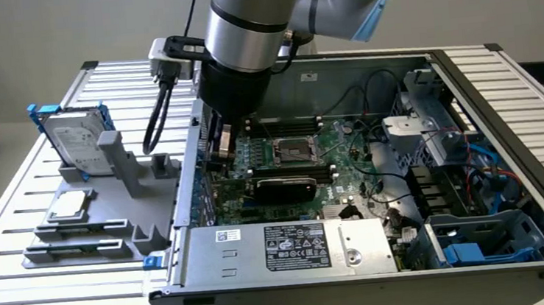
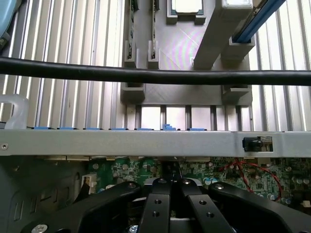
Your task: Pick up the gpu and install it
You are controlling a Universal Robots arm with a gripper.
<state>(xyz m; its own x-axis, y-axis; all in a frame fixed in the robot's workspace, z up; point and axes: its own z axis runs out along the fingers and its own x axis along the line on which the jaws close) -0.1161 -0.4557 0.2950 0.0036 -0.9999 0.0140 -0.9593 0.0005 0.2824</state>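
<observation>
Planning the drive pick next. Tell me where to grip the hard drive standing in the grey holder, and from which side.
Grip the hard drive across its two broad flat faces near the top edge, coming straight down from above. It stands upright with its lower end seated in the grey holder. The blue frame runs along its narrow edges, so the top and the faces are the free parts.

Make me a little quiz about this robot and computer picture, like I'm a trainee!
1. Fill in: the hard drive has a ___ frame.
2. Where is the gpu? A on a chair; B inside the computer case, over the green board; C on the floor.
3. True or false: the hard drive lies inside the case.
Key: 1 blue; 2 B; 3 false, it stands on the grey holder outside.
</observation>
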